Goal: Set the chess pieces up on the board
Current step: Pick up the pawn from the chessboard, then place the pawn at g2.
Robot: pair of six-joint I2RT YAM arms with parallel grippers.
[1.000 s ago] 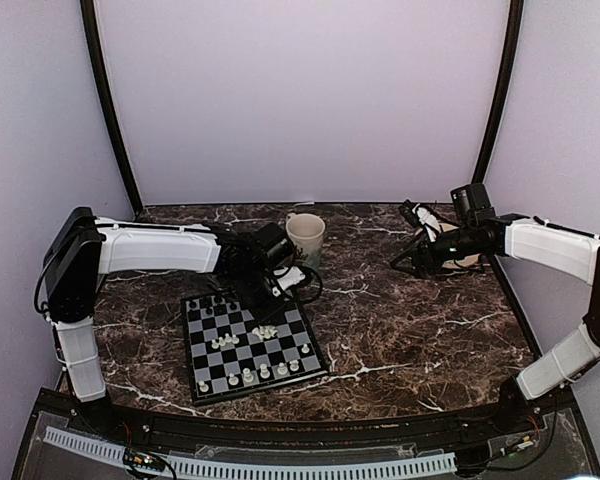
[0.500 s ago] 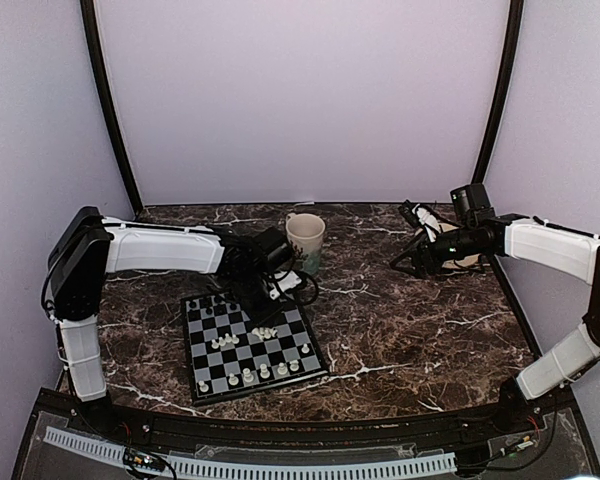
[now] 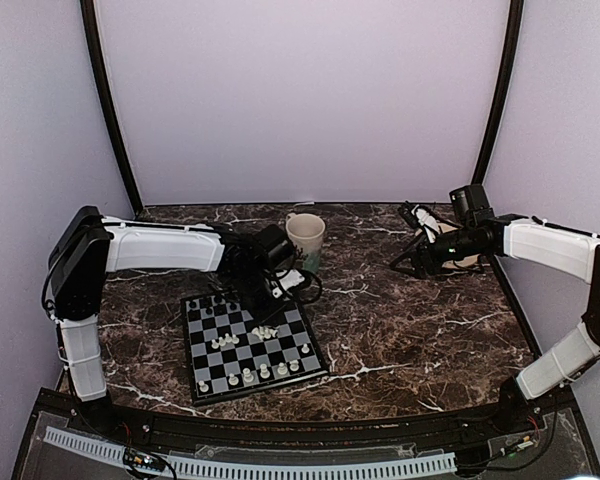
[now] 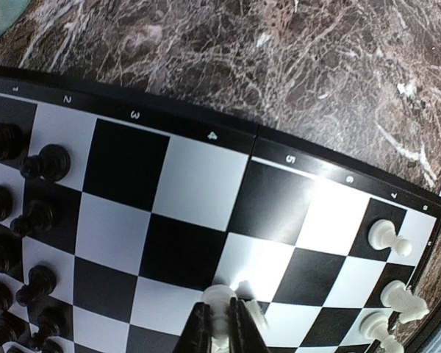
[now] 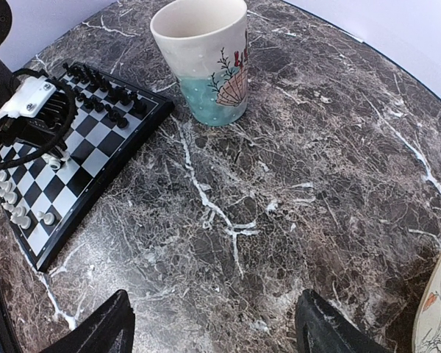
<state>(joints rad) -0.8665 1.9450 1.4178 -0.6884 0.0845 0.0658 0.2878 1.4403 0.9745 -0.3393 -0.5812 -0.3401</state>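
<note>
The left end effector is clamped on a white piece, its fingers pressed close on either side, above a light square near the middle of the board. The board lies on the left half of the surface, toward the near edge and turned a little askew. Black pieces stand in rows along the board's far-left side, and more white pieces stand along its near side, with a few loose ones near its middle. A mug stands just beyond the board's far-right corner, close to the far edge of the surface. The right end effector hangs above the far-right part of the surface with its fingers wide apart and nothing between them.
</note>
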